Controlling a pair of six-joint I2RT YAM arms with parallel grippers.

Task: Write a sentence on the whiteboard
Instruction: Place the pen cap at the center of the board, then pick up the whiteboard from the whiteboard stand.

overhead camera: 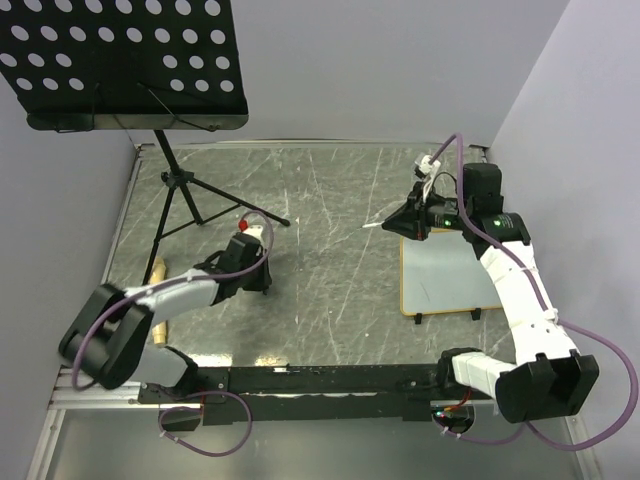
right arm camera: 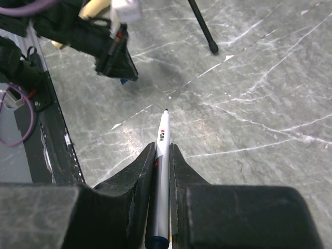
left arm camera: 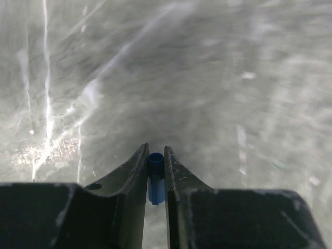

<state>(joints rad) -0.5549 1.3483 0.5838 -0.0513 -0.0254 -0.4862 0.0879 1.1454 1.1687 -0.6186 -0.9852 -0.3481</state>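
Note:
The whiteboard, blank with a thin tan frame, lies flat at the right of the table, partly under my right arm. No blue writing shows on it. My right gripper is shut on a white marker; its uncapped tip points left over the grey table, just left of the board's far corner. My left gripper is shut on the marker's blue cap and stays low over the table at the left. The left gripper also shows in the right wrist view.
A black perforated music-stand tray stands at the back left on a tripod whose legs spread over the table. A tan wooden object lies by my left arm. A black rail runs along the near edge.

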